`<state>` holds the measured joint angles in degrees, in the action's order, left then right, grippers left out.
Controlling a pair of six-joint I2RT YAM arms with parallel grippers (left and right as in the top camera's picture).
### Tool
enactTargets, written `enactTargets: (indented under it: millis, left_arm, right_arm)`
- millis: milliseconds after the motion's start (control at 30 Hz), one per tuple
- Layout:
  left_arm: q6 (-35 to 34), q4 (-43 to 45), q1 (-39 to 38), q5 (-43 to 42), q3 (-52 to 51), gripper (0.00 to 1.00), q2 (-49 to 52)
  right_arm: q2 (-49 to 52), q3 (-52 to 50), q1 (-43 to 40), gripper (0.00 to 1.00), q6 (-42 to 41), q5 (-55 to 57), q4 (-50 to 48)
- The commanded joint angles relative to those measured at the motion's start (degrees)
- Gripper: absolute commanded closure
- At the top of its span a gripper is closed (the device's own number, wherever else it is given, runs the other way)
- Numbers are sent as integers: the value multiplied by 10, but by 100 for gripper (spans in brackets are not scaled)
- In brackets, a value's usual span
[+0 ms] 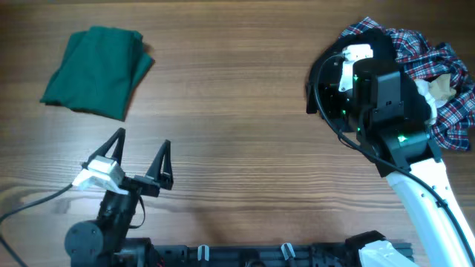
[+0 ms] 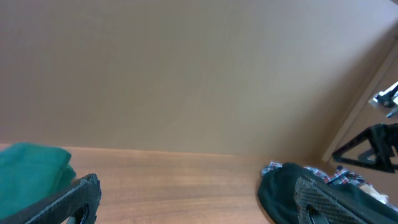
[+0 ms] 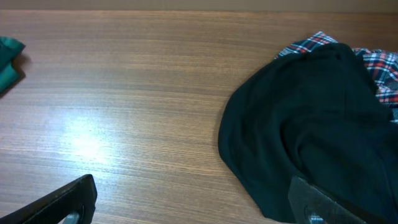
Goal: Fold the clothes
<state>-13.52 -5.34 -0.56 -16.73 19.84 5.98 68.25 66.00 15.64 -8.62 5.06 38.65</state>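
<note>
The dark green garment (image 1: 96,70) lies folded into a compact bundle at the far left of the table. Its edge also shows in the left wrist view (image 2: 31,168) and the right wrist view (image 3: 7,59). My left gripper (image 1: 141,141) is open and empty near the front edge, well short of the green garment; the left wrist view (image 2: 196,186) shows bare table and mostly the wall beyond between its fingers. My right gripper (image 1: 330,85) is open and empty at the left edge of the clothes pile on the right (image 3: 196,193), with one finger over the black garment.
A black garment (image 3: 311,124) lies heaped on a red-blue-white plaid shirt (image 1: 438,74) at the far right; the right arm hangs over them. Both also show in the left wrist view, the black garment (image 2: 280,193) and the plaid shirt (image 2: 348,180). Wooden table (image 1: 237,111) lies between.
</note>
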Motion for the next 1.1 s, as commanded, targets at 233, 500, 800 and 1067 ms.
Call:
enactTargets:
  millis: [233, 500, 800, 1067]
  left_arm:
    - [-30, 108, -17, 105, -154, 0, -59]
    - [-66, 7, -28, 149, -195, 0, -59]
    - [-63, 10, -25, 149, -195, 0, -58]
    - [-63, 10, -25, 149, -195, 0, -58]
  right_arm:
    - [2, 11, -1, 0, 10, 12, -1]
    - [2, 11, -1, 0, 10, 12, -1]
    - [2, 11, -1, 0, 10, 12, -1]
    - [-5, 11, -1, 0, 10, 12, 0]
